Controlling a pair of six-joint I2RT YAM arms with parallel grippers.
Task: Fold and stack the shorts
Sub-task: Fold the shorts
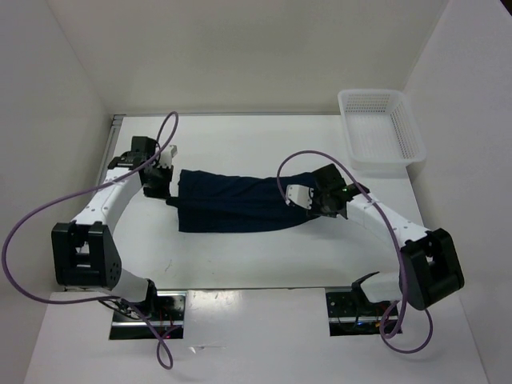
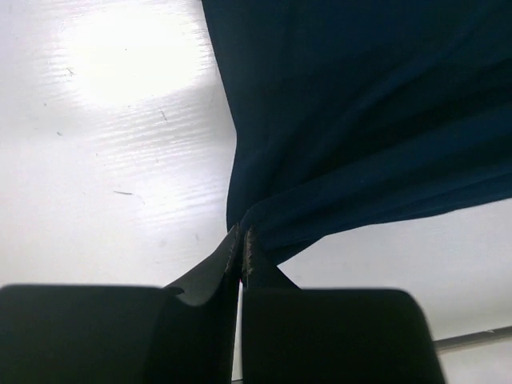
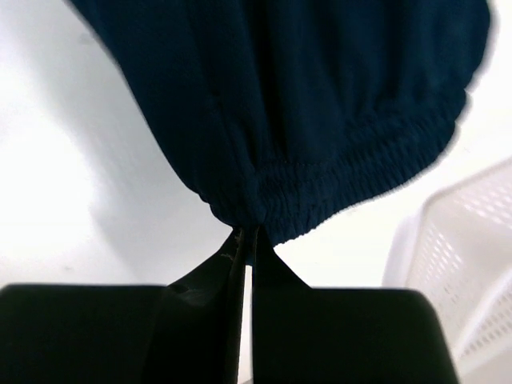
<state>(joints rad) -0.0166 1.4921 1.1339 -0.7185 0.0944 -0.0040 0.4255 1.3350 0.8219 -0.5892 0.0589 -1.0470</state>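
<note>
The dark navy shorts (image 1: 236, 202) lie stretched across the middle of the white table, folded into a long band. My left gripper (image 1: 170, 200) is shut on the shorts' left edge; in the left wrist view its tips (image 2: 242, 238) pinch a corner of the navy fabric (image 2: 360, 120). My right gripper (image 1: 308, 210) is shut on the shorts' right end. The right wrist view shows its tips (image 3: 246, 234) clamped on the gathered elastic waistband (image 3: 352, 172). The cloth hangs taut from both grips.
A white mesh basket (image 1: 381, 128) stands at the table's back right, and its wall (image 3: 460, 264) shows close by in the right wrist view. Purple cables loop above both arms. White walls enclose the table on three sides.
</note>
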